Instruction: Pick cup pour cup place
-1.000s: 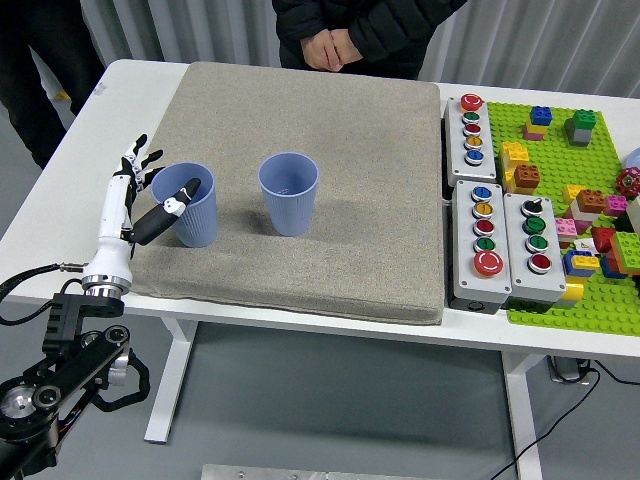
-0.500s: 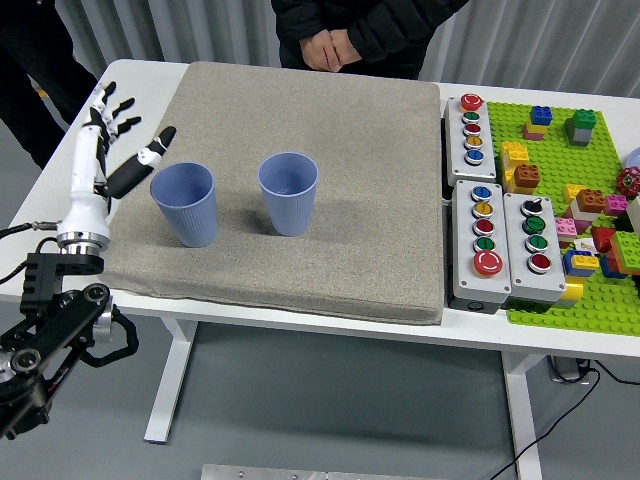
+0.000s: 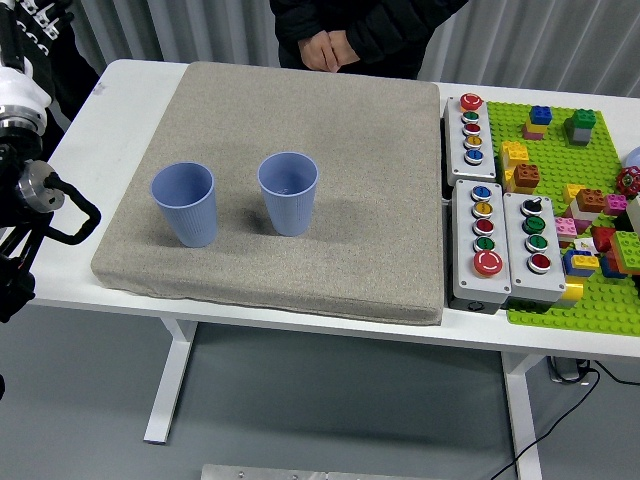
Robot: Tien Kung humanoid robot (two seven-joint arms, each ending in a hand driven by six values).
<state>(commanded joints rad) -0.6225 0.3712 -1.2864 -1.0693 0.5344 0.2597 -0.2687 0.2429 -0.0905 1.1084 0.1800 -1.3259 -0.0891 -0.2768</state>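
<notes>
Two blue ribbed cups stand upright on the grey mat (image 3: 330,250): the left cup (image 3: 185,205) and the right cup (image 3: 289,193), a short gap apart. I cannot see anything inside either cup. My left arm (image 3: 25,150) rises along the picture's left edge, well clear of the cups. Its hand (image 3: 45,20) is at the top left corner, partly cut off and set against dark clothing. It holds nothing that I can see. My right arm is out of view.
A person stands at the far side with hands clasped (image 3: 325,50) above the mat's far edge. Another person in dark clothes stands at the top left. Three grey button boxes (image 3: 500,245) and a green brick plate (image 3: 585,200) with loose bricks lie on the right.
My left hand has let go of the left cup and risen up and to the left, from beside the cup to the top left corner. The cups have not moved.
</notes>
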